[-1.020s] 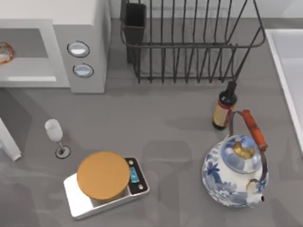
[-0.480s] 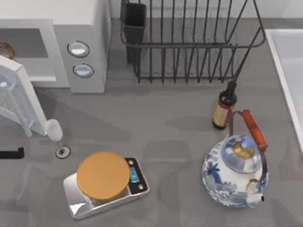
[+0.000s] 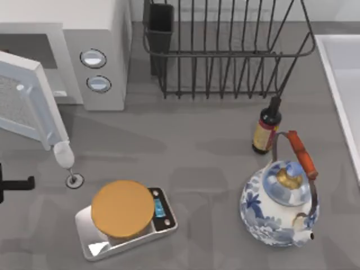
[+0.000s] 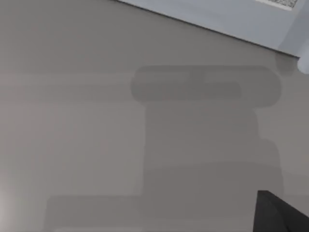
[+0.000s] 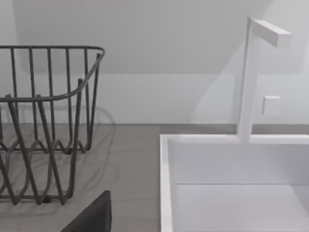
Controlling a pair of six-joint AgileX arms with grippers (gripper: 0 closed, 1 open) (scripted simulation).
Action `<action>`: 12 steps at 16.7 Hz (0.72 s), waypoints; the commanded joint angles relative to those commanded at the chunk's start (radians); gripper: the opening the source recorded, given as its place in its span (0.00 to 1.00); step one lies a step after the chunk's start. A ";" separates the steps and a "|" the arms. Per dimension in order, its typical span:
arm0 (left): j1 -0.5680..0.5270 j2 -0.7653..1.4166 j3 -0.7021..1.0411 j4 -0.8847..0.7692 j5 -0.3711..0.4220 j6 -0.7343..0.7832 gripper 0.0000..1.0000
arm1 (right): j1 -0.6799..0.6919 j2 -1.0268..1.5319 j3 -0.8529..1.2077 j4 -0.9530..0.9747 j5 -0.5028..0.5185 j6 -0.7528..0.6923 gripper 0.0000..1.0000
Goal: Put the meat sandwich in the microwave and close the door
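The white microwave [image 3: 98, 34] stands at the table's back left, its grey panel carrying two round knobs [image 3: 93, 58]. Its door [image 3: 25, 101], a mesh window in a white frame, stands half swung, angled across the cavity's mouth. The door's lower edge [image 4: 217, 21] also runs along the left wrist view. The meat sandwich is hidden behind the door. A black part of my left gripper [image 3: 17, 183] pokes in at the table's left edge, in front of the door and apart from it. A dark part of my right gripper [image 5: 91, 217] shows near the sink.
A stemmed glass [image 3: 64, 160] stands right at the door's free corner. A silver scale [image 3: 126, 216] with an orange disc sits in front. A dish rack [image 3: 225, 50], a dark bottle [image 3: 265, 126], a blue-white teapot [image 3: 281, 202] and a white sink [image 5: 231, 188] lie to the right.
The door has swung from wide open toward the microwave's front, now covering the sandwich seen inside earlier. My left gripper has come in slightly from the left edge.
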 joint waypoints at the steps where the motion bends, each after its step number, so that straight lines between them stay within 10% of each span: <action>1: 0.003 0.002 0.007 0.006 -0.005 -0.001 0.00 | 0.000 0.000 0.000 0.000 0.000 0.000 1.00; 12: -0.015 0.254 0.251 0.191 -0.046 -0.004 0.00 | 0.000 0.000 0.000 0.000 0.000 0.000 1.00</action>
